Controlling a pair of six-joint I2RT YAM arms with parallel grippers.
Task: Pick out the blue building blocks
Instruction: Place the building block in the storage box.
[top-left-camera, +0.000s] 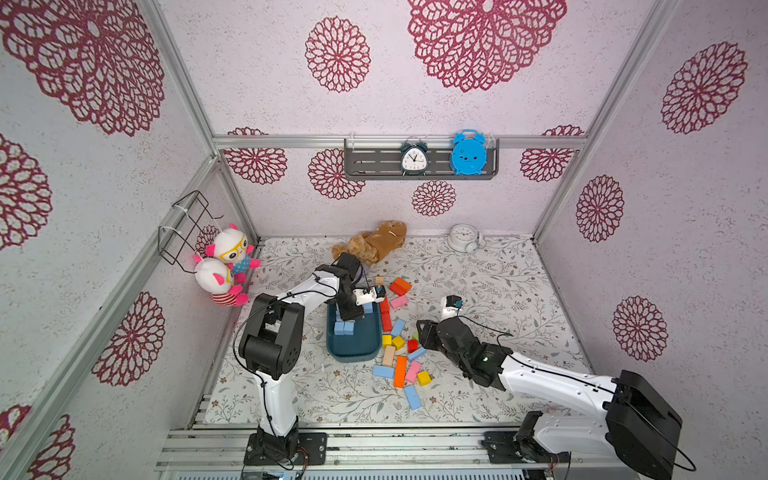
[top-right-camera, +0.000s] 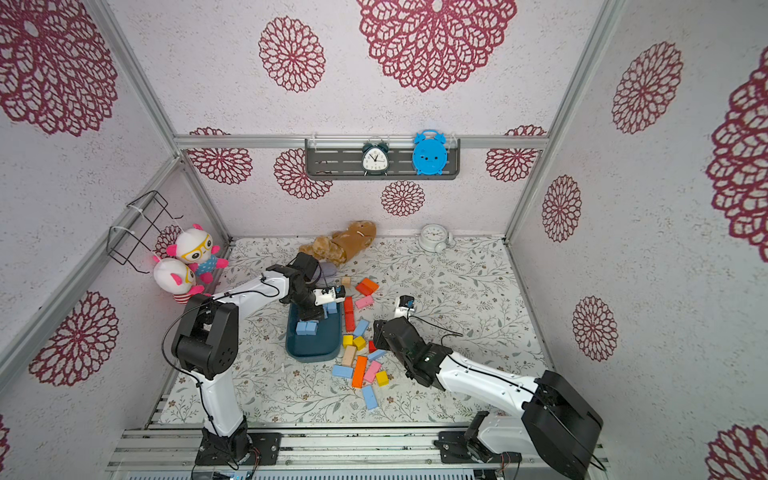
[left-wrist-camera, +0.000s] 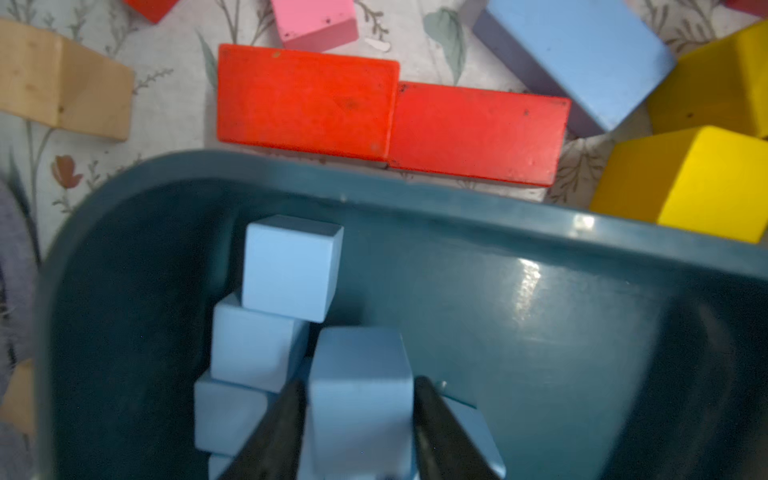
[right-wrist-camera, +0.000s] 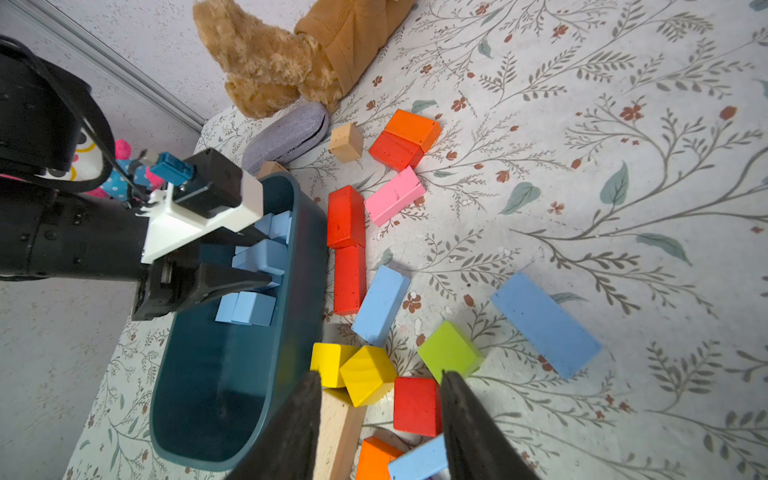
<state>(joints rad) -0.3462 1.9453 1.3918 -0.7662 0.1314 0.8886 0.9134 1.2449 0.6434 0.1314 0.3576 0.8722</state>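
Several blue building blocks (top-left-camera: 344, 328) (left-wrist-camera: 291, 266) lie stacked at the far end of the dark teal tray (top-left-camera: 353, 353) (left-wrist-camera: 457, 199). My left gripper (top-left-camera: 354, 315) (left-wrist-camera: 360, 386) hangs over them. Its jaws are slightly open and a blue block (left-wrist-camera: 359, 399) (right-wrist-camera: 259, 257) stands loose between the fingers. More blue bars (top-left-camera: 398, 327) (top-left-camera: 412, 397) (right-wrist-camera: 544, 324) lie on the mat right of the tray. My right gripper (top-left-camera: 420, 337) (right-wrist-camera: 380, 382) hovers open over a red cube (right-wrist-camera: 417, 405) and yellow cubes (right-wrist-camera: 368, 374), holding nothing.
Red bars (top-left-camera: 385, 316), orange (top-left-camera: 400, 371), pink (top-left-camera: 399, 302), yellow, green (right-wrist-camera: 449, 351) and tan (top-left-camera: 389, 355) blocks crowd the tray's right side. A brown teddy (top-left-camera: 374, 243) and a grey pouch (right-wrist-camera: 286, 135) lie behind the tray. A white clock (top-left-camera: 463, 237) stands at the back.
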